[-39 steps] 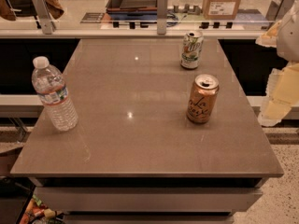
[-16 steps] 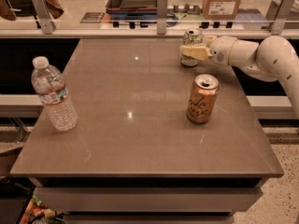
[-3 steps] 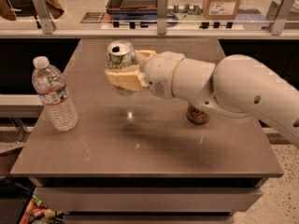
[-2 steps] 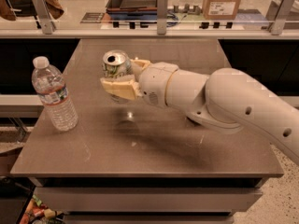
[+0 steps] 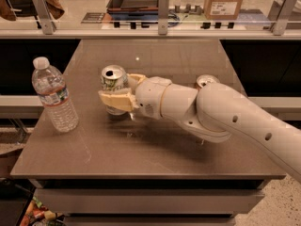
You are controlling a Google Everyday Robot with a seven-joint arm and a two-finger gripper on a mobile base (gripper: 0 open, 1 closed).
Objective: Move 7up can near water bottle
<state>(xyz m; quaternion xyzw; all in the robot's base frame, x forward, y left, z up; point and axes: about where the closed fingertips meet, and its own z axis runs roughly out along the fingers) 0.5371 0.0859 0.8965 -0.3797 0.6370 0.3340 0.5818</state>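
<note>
Over the brown tabletop [image 5: 155, 154] a white arm [image 5: 225, 117] reaches from lower right. The water bottle [image 5: 54, 98] stands upright at left. Near it, centre-left, is the gripper [image 5: 120, 92], jaws clamped on the 7up can [image 5: 113, 79], whose long axis is vertical, top up. A second can [image 5: 206, 81] peeks from behind the arm.

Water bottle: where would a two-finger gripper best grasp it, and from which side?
Probably grip the water bottle across its ribbed body below the label, coming level from the side facing the 7up can: it stands upright, tall and narrow. The gripper, nearby, holds that can.
</note>
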